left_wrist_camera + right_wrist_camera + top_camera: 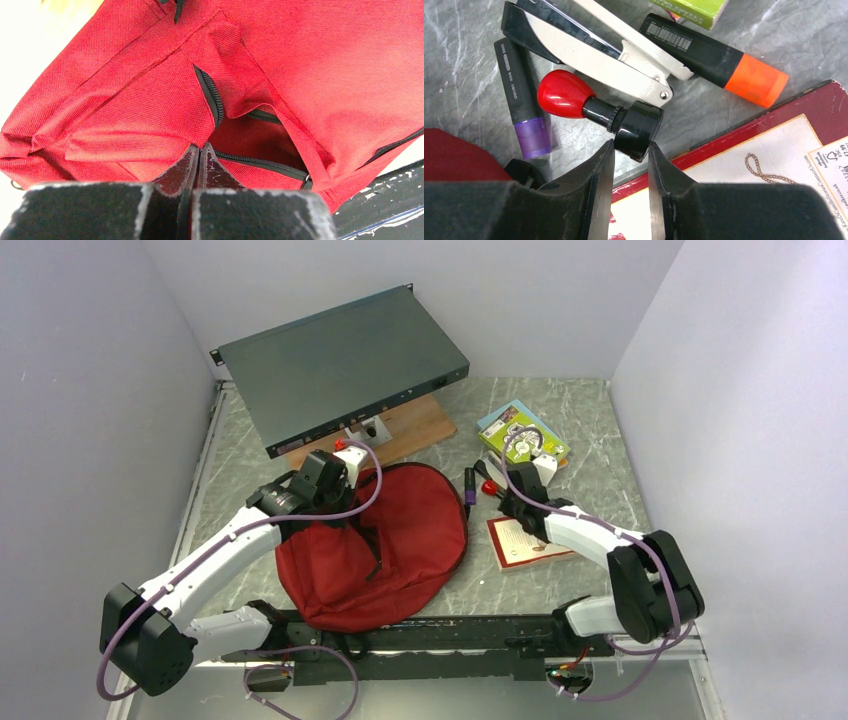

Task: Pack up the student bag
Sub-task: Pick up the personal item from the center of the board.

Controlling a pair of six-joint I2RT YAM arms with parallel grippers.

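Right pincer (630,150) gripped the red-knobbed stamp (596,102) by its black base; the next move likely called for lifting it toward the student bag (310,60). Left pincer (200,152) sat closed, pocket mouth just beyond its tips.

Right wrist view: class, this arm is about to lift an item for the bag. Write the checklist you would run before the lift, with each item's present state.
1. Stamp in right pincer: ok, the fingertips clamp its black base.
2. Grip depth: not ok, only the tips reach it.
3. Stamp free of neighbours: cannot tell, the stapler lies very close to its base.
4. Bag open: ok, its mouth gapes in the left wrist view.
5. Left pincer holding the bag: cannot tell, it is shut at the fabric, but any pinch is hidden.
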